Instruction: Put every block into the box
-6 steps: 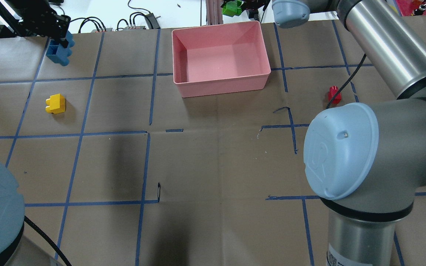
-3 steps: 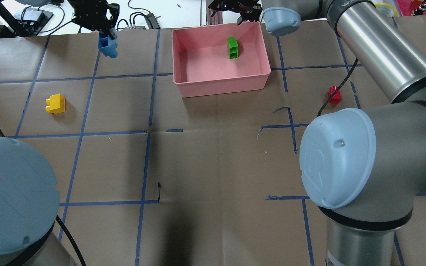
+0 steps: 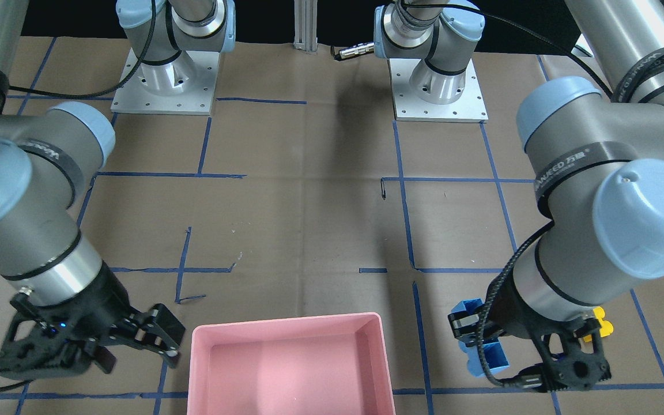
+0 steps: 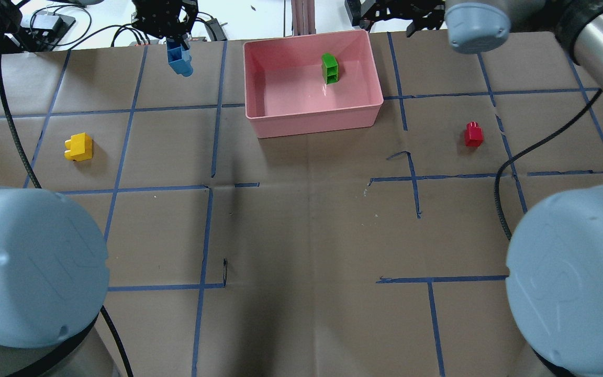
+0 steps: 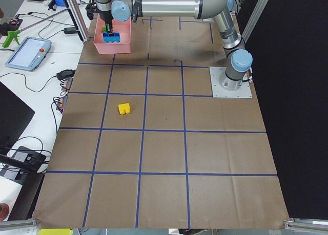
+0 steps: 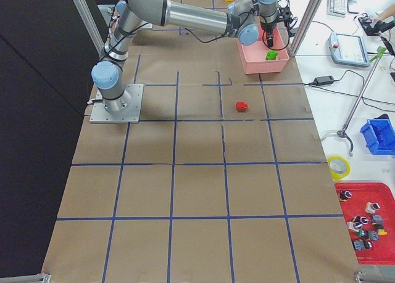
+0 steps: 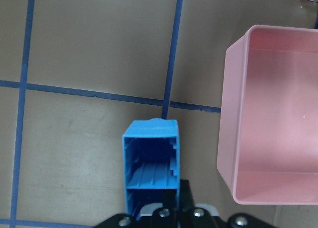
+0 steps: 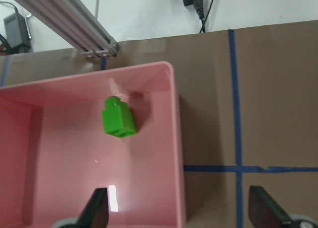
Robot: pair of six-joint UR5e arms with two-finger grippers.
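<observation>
My left gripper point(image 4: 175, 45) is shut on the light-blue brick point(image 4: 180, 59) and holds it in the air, left of the pink box point(image 4: 312, 123). The left wrist view shows the brick's hollow underside point(image 7: 150, 158) with the box wall point(image 7: 227, 153) to its right. My right gripper point(image 4: 388, 12) is open and empty above the box's far right corner; its fingers point(image 8: 97, 208) stand wide apart. The green brick point(image 4: 330, 68) lies inside the box, and it also shows in the right wrist view point(image 8: 119, 120). The yellow brick point(image 4: 78, 147) and the red brick point(image 4: 473, 134) lie on the table.
Blue tape lines grid the brown table paper. An aluminium post point(image 4: 297, 15) and cables with power units point(image 4: 199, 27) stand just past the table's far edge behind the box. The two arm bases point(image 3: 162, 80) sit at the robot's side.
The green brick left the right gripper and now lies in the box; that gripper moved off to the right. The left gripper carried the light-blue brick rightward, toward the box.
</observation>
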